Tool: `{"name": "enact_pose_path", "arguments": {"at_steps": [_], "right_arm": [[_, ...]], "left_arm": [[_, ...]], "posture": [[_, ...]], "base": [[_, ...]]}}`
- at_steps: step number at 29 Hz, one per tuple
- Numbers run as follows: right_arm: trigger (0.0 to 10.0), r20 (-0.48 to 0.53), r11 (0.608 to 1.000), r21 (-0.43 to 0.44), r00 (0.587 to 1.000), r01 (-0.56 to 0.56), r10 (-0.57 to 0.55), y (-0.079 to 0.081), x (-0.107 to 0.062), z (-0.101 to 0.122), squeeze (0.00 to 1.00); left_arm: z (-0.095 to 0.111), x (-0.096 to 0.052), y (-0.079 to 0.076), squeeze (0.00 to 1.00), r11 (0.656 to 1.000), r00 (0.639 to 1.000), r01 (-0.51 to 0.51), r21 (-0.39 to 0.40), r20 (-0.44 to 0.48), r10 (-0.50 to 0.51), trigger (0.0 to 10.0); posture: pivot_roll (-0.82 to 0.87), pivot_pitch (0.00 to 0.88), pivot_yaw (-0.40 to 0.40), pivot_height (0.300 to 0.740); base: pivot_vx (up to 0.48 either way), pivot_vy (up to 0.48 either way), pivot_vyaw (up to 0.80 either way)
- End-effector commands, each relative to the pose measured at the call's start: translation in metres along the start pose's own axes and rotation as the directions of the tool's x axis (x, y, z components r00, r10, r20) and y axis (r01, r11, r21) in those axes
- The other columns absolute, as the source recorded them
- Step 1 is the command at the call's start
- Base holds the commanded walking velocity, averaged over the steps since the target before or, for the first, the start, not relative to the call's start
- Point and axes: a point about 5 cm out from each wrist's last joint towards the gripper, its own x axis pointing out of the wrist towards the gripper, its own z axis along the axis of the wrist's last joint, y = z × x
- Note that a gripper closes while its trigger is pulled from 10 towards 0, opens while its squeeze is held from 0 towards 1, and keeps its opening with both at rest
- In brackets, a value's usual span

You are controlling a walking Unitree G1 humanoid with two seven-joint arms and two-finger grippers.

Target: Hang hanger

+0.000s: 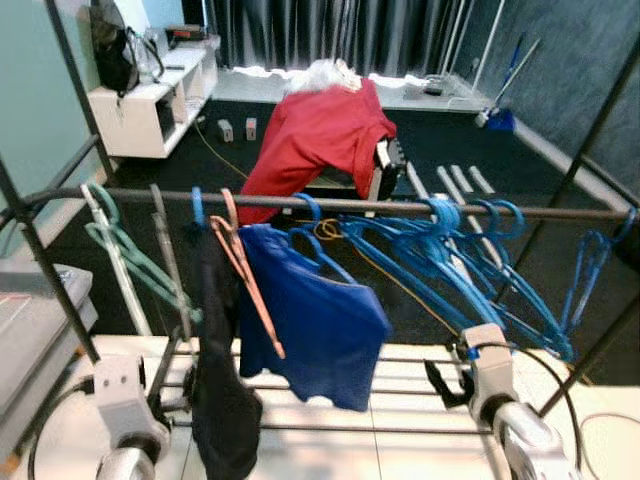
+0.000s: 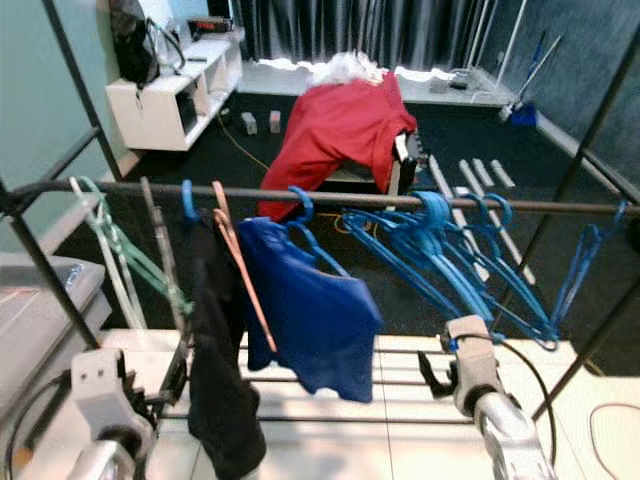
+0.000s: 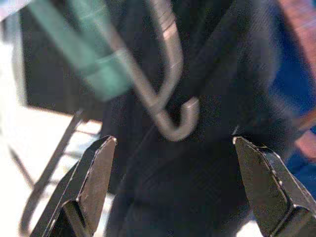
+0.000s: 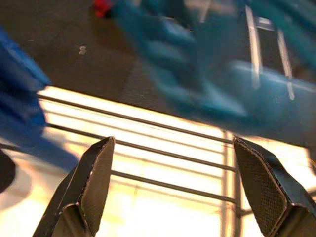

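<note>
Nearest, the left gripper (image 3: pixel 173 187) is hovering with its fingers spread wide and empty before a black garment (image 1: pixel 222 400) and the curled end of a grey metal hanger (image 3: pixel 168 89), which is hanging on the dark rail (image 1: pixel 400 208) toward its left end beside a green hanger (image 1: pixel 125 250). On the right, the right gripper (image 4: pixel 173 187) is also gaping open, gripping nothing, below a cluster of blue hangers (image 1: pixel 470 270) hooked on the same rail. Between them a blue shirt (image 1: pixel 310 320) is hanging with an orange hanger (image 1: pixel 245 265). Farther back, a red cloth (image 1: pixel 320 140) is draped over something on the dark floor, with a white shelf (image 1: pixel 150 105) at far left
</note>
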Motion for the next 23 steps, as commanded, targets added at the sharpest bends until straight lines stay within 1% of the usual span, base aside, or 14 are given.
{"name": "enact_pose_path", "arguments": {"at_steps": [1,2,3,5,6,7,9,11,14,16,19,21,22,23], "right_arm": [[10.0,-0.004,1.0,-0.004,1.0,-0.01,0.01,0.003,0.001,0.0,0.0],[10.0,-0.004,1.0,-0.004,1.0,-0.01,0.01,0.003,0.001,0.0,0.0],[10.0,-0.006,1.0,-0.009,1.0,-0.009,0.009,0.003,0.001,0.001,0.0],[10.0,-0.006,1.0,-0.009,1.0,-0.009,0.009,0.003,0.001,0.001,0.0],[10.0,-0.006,1.0,-0.014,1.0,-0.008,0.008,0.002,0.001,0.001,0.0],[10.0,-0.006,1.0,-0.014,1.0,-0.008,0.008,0.002,0.001,0.001,0.0],[10.0,-0.005,1.0,-0.017,1.0,-0.007,0.007,0.002,0.001,0.002,0.0],[10.0,-0.001,1.0,-0.018,1.0,-0.007,0.006,0.003,0.001,0.002,0.0],[10.0,0.0,1.0,-0.017,1.0,-0.007,0.007,0.003,0.001,0.003,0.0],[10.0,-0.001,1.0,-0.016,1.0,-0.009,0.009,0.004,0.002,0.002,0.0],[10.0,-0.003,1.0,-0.017,1.0,-0.01,0.01,0.005,0.002,0.002,0.0],[10.0,-0.004,1.0,-0.019,1.0,-0.007,0.007,0.006,0.002,0.001,0.0],[10.0,-0.004,1.0,-0.019,1.0,-0.007,0.007,0.006,0.002,0.001,0.0],[10.0,-0.003,1.0,-0.018,1.0,-0.001,0.001,0.006,0.002,0.0,0.0]], "left_arm": [[0.006,0.0,0.005,0.0,1.0,1.0,0.01,0.001,0.005,-0.01,10.0],[0.006,0.0,0.005,0.0,1.0,1.0,0.01,0.001,0.005,-0.01,10.0],[0.016,0.002,0.005,0.0,0.999,0.999,0.032,0.002,0.036,-0.033,10.0],[0.016,0.002,0.005,0.0,0.999,0.999,0.032,0.002,0.036,-0.033,10.0],[0.029,0.006,0.007,0.0,1.0,0.997,0.027,0.017,0.075,-0.028,10.0],[0.029,0.006,0.007,0.0,1.0,0.997,0.027,0.017,0.075,-0.028,10.0],[0.042,0.011,0.007,0.0,0.999,0.993,0.019,0.026,0.113,-0.022,10.0],[0.067,0.024,-0.012,0.0,0.997,0.978,0.079,0.011,0.194,-0.079,10.0],[0.074,0.027,-0.019,0.0,0.994,0.971,0.109,0.002,0.213,-0.107,10.0],[0.082,0.033,-0.036,0.0,0.981,0.954,0.193,-0.034,0.239,-0.18,10.0],[0.085,0.035,-0.044,0.0,0.969,0.944,0.241,-0.058,0.247,-0.22,10.0],[0.092,0.039,-0.055,0.0,0.938,0.92,0.327,-0.117,0.266,-0.288,10.0],[0.092,0.039,-0.055,0.0,0.938,0.92,0.327,-0.117,0.266,-0.288,10.0],[0.096,0.038,-0.059,0.0,0.914,0.9,0.382,-0.133,0.276,-0.336,10.0]], "posture": [[-0.07,0.0,-0.059,0.74],[-0.07,0.0,-0.059,0.74],[-0.07,0.0,-0.059,0.74],[-0.07,0.0,-0.059,0.74],[-0.06,0.0,-0.058,0.74],[-0.06,0.0,-0.058,0.74],[-0.06,0.0,-0.056,0.74],[-0.06,0.0,-0.053,0.74],[-0.06,0.0,-0.053,0.74],[-0.07,0.0,-0.051,0.74],[-0.07,0.0,-0.047,0.74],[-0.07,0.0,-0.042,0.74],[-0.07,0.0,-0.042,0.74],[-0.07,0.0,-0.037,0.74]], "base": [[0.0,0.0,0.0],[0.0,0.0,0.0],[0.0,0.0,0.0],[0.0,0.0,0.0],[0.0,0.0,0.0],[0.0,0.0,0.0],[0.0,0.0,0.0],[0.0,0.0,0.0],[0.0,0.0,0.0],[0.0,0.0,0.0],[0.0,0.0,0.0],[0.0,0.0,0.0],[0.0,0.0,0.0],[0.0,0.0,0.0]]}}
